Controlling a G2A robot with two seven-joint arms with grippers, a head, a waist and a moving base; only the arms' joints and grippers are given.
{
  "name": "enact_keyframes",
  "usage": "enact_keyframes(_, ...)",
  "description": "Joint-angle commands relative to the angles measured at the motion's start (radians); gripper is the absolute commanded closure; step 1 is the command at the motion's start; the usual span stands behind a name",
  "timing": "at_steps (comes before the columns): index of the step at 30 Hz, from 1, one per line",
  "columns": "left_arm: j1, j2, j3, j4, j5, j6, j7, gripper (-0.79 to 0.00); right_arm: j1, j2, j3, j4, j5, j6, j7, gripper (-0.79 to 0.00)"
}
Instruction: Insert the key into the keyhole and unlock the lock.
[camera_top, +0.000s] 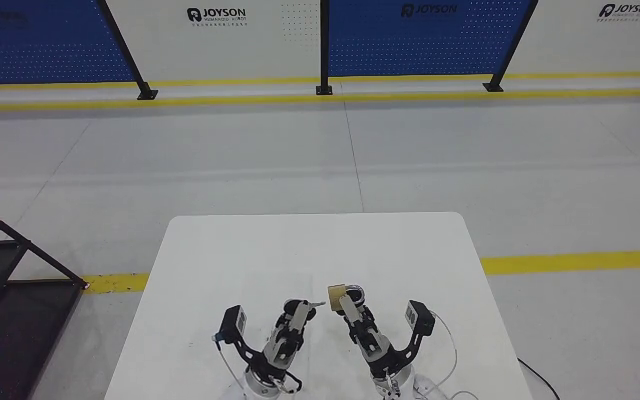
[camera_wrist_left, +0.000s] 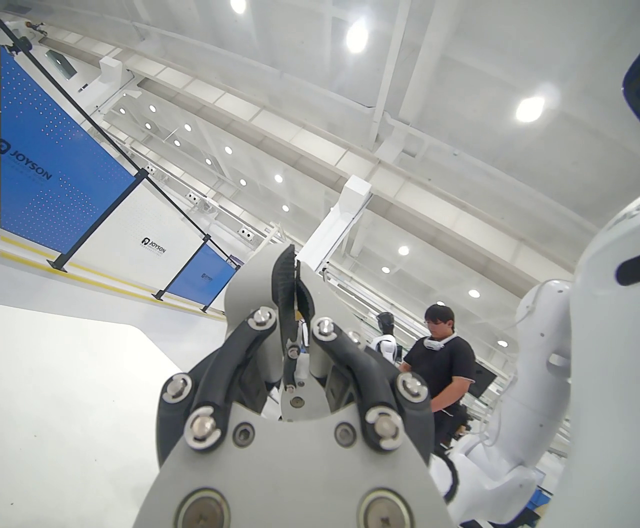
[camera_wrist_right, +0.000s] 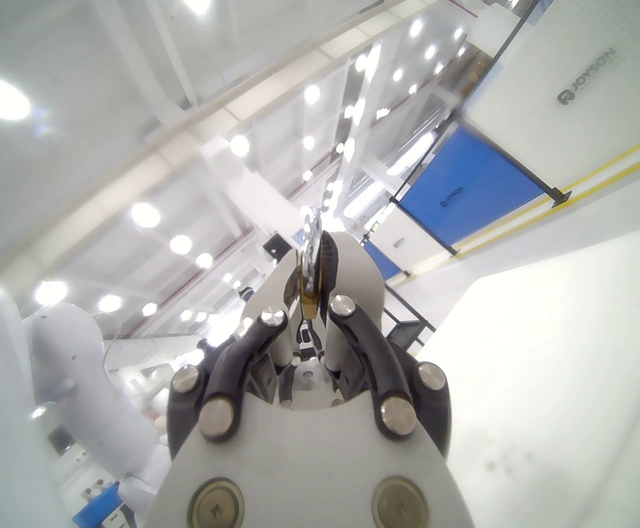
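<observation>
Two end effectors hang close together above the near part of one white rectangular surface (camera_top: 300, 250), the right end effector (camera_wrist_right: 314, 267) clamped on one small brass padlock (camera_wrist_right: 306, 297), the left end effector (camera_wrist_left: 294, 282) pinched fully shut just beside it.

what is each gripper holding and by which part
The right gripper clamps the padlock by its brass body, shackle poking out. The left gripper is pinched shut on a thin silver key.

The lock (camera_wrist_right: 309, 302) is seen as brass-yellow, the table (camera_top: 300, 250) as white (pads (camera_wrist_left: 285, 285) are ribbed black).
</observation>
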Motion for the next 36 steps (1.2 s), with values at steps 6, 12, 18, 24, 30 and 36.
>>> enact_keyframes(6, -0.006, -0.010, 0.012, 0.000, -0.006, 0.020, 0.005, 0.000, 0.000, 0.000, 0.000, 0.000, 0.000, 0.000, 0.000, 0.000)
enact_keyframes(12, -0.008, -0.017, 0.021, 0.003, 0.013, 0.030, 0.011, 0.000, 0.000, 0.000, 0.000, 0.000, 0.000, 0.000, 0.000, 0.000)
enact_keyframes(18, -0.010, -0.022, 0.024, 0.012, 0.017, 0.036, 0.014, 0.000, 0.000, 0.000, 0.000, 0.000, 0.000, 0.000, 0.000, 0.000)
enact_keyframes(24, -0.012, -0.026, 0.024, 0.019, 0.010, 0.036, 0.016, 0.000, 0.000, 0.000, 0.000, 0.000, 0.000, 0.000, 0.000, 0.000)
enact_keyframes(30, -0.013, -0.030, 0.027, 0.020, 0.013, 0.038, 0.014, 0.000, 0.002, -0.001, -0.002, -0.009, 0.011, 0.022, 0.020, 0.000)
enact_keyframes(36, -0.013, -0.034, 0.026, 0.021, 0.014, 0.039, 0.014, 0.000, 0.002, -0.002, -0.001, -0.014, 0.011, 0.039, 0.058, 0.000)
